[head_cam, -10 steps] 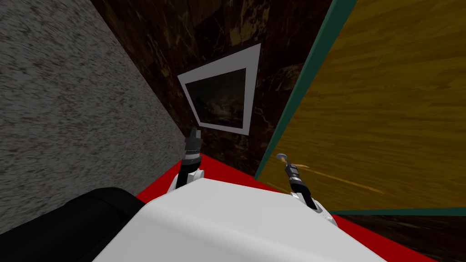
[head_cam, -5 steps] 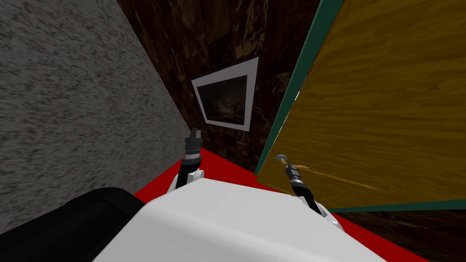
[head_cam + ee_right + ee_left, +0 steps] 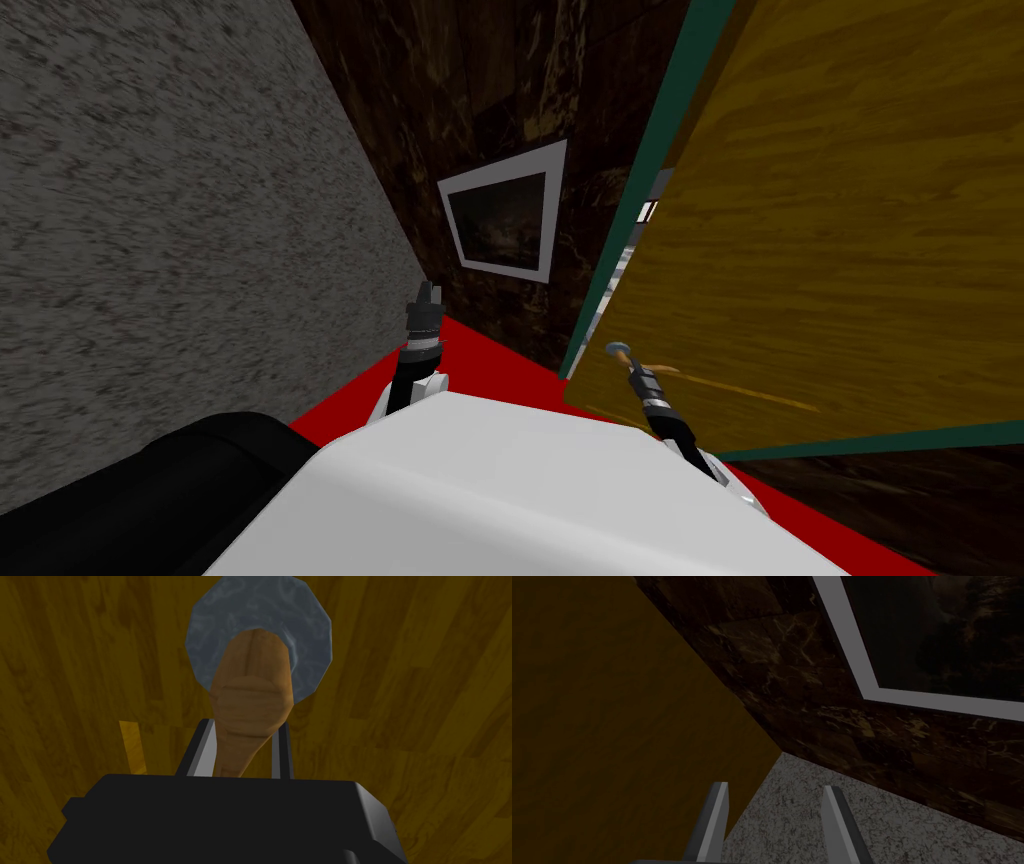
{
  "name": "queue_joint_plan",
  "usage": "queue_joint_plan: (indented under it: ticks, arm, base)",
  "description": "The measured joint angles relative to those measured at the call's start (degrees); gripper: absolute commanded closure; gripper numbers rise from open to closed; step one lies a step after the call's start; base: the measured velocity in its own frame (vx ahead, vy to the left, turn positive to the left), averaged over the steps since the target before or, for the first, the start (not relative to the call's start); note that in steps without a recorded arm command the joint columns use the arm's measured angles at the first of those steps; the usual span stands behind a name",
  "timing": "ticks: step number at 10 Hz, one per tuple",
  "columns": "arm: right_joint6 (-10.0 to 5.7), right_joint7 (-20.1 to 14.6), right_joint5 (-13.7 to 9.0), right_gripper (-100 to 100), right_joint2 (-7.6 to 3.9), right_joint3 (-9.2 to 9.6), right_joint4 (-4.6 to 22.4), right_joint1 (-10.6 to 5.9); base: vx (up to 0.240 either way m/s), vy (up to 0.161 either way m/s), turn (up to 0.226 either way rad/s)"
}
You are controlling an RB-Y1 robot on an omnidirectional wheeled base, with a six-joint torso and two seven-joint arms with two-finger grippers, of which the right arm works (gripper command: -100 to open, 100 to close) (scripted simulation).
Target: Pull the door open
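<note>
A yellow-brown wooden door point(image 3: 820, 250) hangs in a teal frame point(image 3: 655, 165) on my right and stands ajar, with a narrow bright gap point(image 3: 640, 225) at its free edge. Its wooden lever handle point(image 3: 250, 701) comes out of a round blue-grey plate point(image 3: 305, 631). My right gripper point(image 3: 243, 726) is around the lever, one finger point(image 3: 202, 748) on each side, with a gap between the lever and the right-hand finger; in the head view this gripper point(image 3: 634, 366) sits at the door's lower edge. My left gripper point(image 3: 428, 292) is raised near the dark wall, open and holding nothing point(image 3: 774, 788).
A grey speckled wall point(image 3: 150, 250) runs close along my left. Ahead is a dark marbled wall point(image 3: 450, 90) with a grey-framed picture point(image 3: 505, 220). The floor point(image 3: 480, 360) is red. A black rounded object point(image 3: 120, 490) lies low on my left.
The door has swung out of its frame toward me and the gap at its edge has widened. My view has shifted with it. The right gripper stays on the handle.
</note>
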Motion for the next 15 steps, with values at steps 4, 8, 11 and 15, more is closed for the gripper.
queue_joint_plan:
  ticks: [4, 8, 11, 15]
  arm:
    - [-3.54, -2.6, 0.6, 100, -2.18, 1.78, -0.1, 2.26]
    - [-5.83, -4.4, 1.0, 100, -3.55, 3.14, -0.7, 4.83]
    - [-9.41, -5.8, 1.2, 100, -5.04, 4.02, -0.5, 6.81]
    - [-13.77, -7.5, 1.3, 100, -7.0, 5.24, 0.5, 9.34]
  base:
    - [-0.226, -0.07, 0.138]
    - [-0.18, -0.048, 0.128]
    - [-0.226, -0.084, 0.164]
    - [-0.174, -0.055, 0.11]
